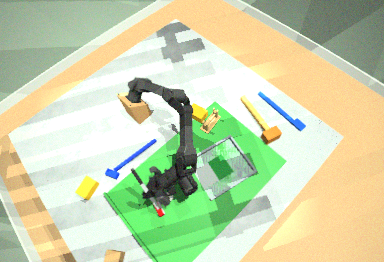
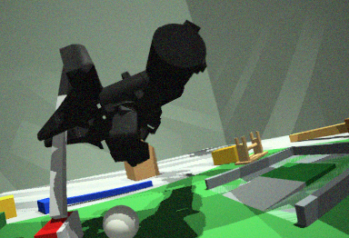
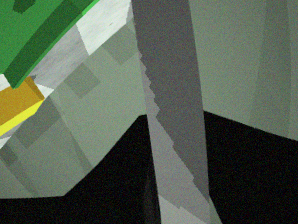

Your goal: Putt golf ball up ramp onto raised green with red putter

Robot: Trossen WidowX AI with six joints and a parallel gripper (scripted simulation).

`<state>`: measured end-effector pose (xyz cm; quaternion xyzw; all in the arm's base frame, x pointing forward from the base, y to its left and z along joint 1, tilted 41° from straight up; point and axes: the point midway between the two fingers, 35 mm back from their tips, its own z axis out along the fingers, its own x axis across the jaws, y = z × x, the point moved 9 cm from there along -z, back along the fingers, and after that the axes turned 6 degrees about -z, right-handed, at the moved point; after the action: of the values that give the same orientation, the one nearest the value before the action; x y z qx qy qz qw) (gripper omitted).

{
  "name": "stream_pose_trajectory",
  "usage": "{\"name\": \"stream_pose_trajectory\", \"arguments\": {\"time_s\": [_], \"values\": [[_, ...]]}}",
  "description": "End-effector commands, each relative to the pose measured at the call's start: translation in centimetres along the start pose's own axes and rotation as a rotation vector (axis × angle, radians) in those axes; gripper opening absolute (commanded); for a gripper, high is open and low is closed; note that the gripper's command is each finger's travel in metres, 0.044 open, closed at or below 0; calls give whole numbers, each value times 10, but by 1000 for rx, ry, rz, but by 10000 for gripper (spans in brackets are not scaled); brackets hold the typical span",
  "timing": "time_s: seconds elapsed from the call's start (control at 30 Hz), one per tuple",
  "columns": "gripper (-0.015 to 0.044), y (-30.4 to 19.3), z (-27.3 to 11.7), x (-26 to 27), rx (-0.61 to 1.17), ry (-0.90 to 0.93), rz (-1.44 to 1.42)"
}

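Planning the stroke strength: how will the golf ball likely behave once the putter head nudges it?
The golf ball looks round and smooth, so it will probably roll freely on the flat green mat. It seems about as big as the red putter head, likely light. With the claw clamped on the shaft, even a gentle tap may send it far.

Matte black arm (image 1: 186,124), blocky segments, rounded cylindrical joint, dark claw (image 2: 61,128)
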<state>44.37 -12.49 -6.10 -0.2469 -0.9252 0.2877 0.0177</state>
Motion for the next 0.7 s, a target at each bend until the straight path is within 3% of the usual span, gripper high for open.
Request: {"name": "stream_pose_trajectory", "arguments": {"time_s": [0.0, 0.5, 0.67], "values": [[0, 5, 4, 3, 3, 1, 7], [0, 10, 4, 5, 2, 2, -2], [0, 6, 25, 4, 3, 1, 4]]}}
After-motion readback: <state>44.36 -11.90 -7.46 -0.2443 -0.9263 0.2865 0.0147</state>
